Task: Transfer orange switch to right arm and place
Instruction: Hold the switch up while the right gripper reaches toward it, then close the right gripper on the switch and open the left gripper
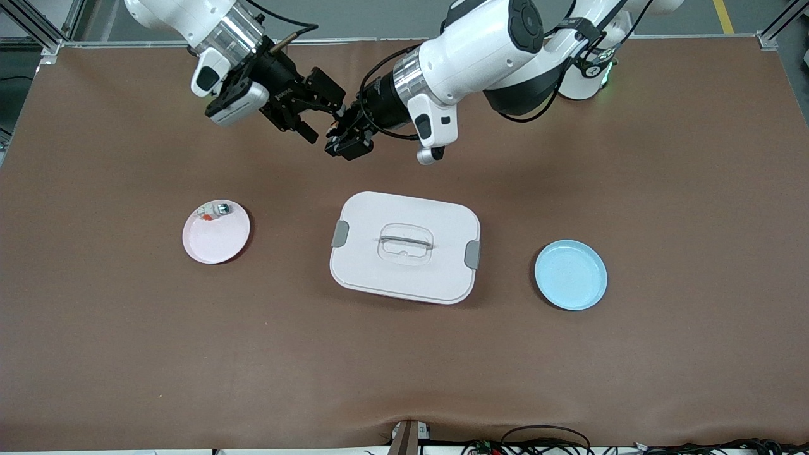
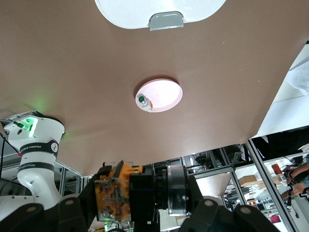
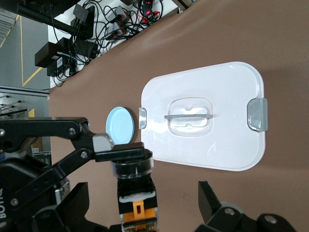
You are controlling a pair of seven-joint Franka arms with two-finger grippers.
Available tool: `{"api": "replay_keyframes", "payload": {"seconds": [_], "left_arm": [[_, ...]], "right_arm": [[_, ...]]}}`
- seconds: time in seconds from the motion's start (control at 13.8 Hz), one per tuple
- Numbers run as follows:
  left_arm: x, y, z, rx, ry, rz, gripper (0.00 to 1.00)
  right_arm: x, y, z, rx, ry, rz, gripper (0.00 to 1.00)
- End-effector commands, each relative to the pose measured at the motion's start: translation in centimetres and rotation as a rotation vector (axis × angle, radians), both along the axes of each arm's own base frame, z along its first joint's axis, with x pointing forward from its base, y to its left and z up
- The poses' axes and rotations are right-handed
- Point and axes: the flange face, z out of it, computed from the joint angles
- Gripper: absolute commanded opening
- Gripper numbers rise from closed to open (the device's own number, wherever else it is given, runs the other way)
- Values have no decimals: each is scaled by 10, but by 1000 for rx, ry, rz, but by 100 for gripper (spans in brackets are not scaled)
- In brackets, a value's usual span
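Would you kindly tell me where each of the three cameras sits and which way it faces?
Front view: high across the table, facing both bases; left gripper meets right gripper in mid-air.
Left wrist view: on the left wrist, looking past the held orange switch to the pink plate.
Right wrist view: on the right wrist, open fingers framing the switch.
Shared: the white lidded box, all views.
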Motion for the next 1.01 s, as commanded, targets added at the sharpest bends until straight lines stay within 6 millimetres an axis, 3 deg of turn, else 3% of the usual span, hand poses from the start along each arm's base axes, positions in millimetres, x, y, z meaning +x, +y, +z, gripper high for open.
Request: {"api": "replay_keyframes", "payload": {"seconds": [0.0,0.29,0.43,0.72,0.87,0.94], "left_arm": [[-1,-3,7,-2,-8,14,15],[-2,-3,11,-4,-11,16,15],[-4,-3,14,-7,-13,16,15],[-6,-5,15,-9,-13,12,15],[-6,-5,15,-8,-13,12,15],[-7,-5,15,-7,-15,12,15]], "right_arm": [[-8,-9,-1,7,-6,10,100],[-6,-8,-3,5,-6,10,100],[-7,-7,-3,6,-8,10,85],[-8,-4,0,13,-19,12,71],[-8,-4,1,14,-22,11,59],[-9,-2,1,14,-22,14,48]]}}
